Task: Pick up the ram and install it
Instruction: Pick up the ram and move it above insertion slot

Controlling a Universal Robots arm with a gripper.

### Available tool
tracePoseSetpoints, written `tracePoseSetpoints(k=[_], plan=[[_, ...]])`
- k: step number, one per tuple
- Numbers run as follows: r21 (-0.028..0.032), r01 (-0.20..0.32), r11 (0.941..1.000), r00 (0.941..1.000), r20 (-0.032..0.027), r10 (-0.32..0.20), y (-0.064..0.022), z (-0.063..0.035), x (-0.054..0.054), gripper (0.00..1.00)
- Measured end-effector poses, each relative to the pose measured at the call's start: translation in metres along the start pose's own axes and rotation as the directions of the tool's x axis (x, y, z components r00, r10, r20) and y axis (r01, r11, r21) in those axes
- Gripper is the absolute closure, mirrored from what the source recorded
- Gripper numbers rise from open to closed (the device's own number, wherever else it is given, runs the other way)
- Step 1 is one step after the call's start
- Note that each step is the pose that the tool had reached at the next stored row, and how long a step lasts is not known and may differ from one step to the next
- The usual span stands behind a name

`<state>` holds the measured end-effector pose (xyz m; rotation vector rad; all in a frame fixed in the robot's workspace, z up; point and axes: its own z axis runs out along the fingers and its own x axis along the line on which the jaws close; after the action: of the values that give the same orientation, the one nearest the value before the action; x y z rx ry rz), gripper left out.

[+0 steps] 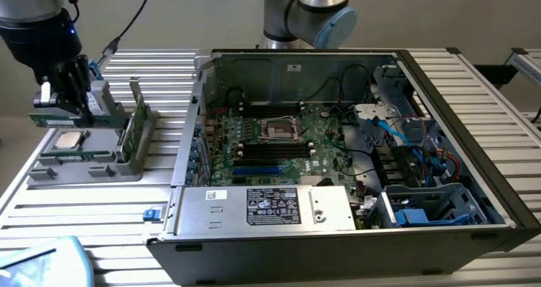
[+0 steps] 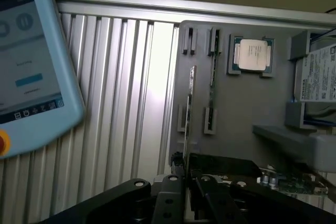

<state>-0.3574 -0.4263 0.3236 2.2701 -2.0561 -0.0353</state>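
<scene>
Pincer [image 1: 71,111]: grips ram [image 1: 106,120] above tray [image 1: 80,172] | surface: slatted metal table [image 1: 85,214]

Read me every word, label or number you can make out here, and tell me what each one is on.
"TOSHIBA", likely: label of the silver drive.
Pendant screen: blurred.
Power supply label: too small.
Processor markings: too small.
Label on the ram: unreadable.

open black computer case [image 1: 321,261]: green motherboard [image 1: 330,141] inside, silver power-supply box [image 1: 270,208] along near wall | grey plastic parts tray [image 1: 76,171]: square silver processor chip [image 1: 68,140] seated | ribbed aluminium table [image 1: 76,208]: light-blue touchscreen pendant [image 1: 42,261] on it
</scene>
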Motion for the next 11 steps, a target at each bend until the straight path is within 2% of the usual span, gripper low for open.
tracePoseSetpoints(k=[3, 11], plan=[[-0.0040, 0.000, 1.0000, 1.0000, 0.0004, 0.000, -0.0096, -0.0080, 0.001, 0.86], [-0.0044, 0.001, 1.0000, 1.0000, 0.0004, -0.001, -0.0416, -0.0164, 0.005, 0.86]])
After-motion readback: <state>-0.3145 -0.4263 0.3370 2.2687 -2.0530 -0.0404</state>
